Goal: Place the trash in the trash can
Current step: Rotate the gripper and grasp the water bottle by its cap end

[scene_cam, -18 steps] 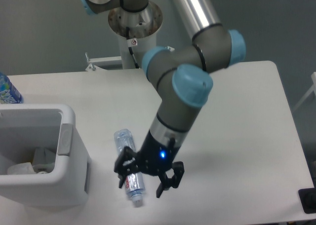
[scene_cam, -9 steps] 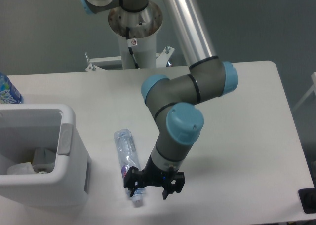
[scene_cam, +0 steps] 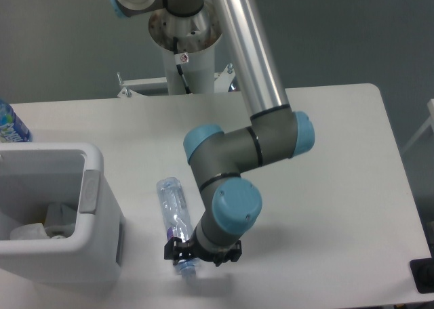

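The trash bottle (scene_cam: 173, 204), clear and slightly crushed with a pale blue cap, lies on the white table just right of the trash can. Its cap end points toward the table's front edge. My gripper (scene_cam: 201, 255) is low over the bottle's cap end, pointing down, with its jaws apart. The left finger (scene_cam: 173, 250) is at the bottle's neck, and I cannot tell whether it touches. The trash can (scene_cam: 93, 163) is a white boxy bin at the left with a grey panel. Crumpled white wrapper pieces (scene_cam: 57, 216) lie inside it.
An upright bottle with a bright blue label (scene_cam: 9, 126) stands at the far left edge behind the bin. The robot's base column (scene_cam: 186, 45) rises behind the table. A dark object (scene_cam: 423, 275) sits at the front right corner.
The arm has folded down and moved left. The gripper has dropped from above the table to the bottle's cap end. The bottle has not moved.
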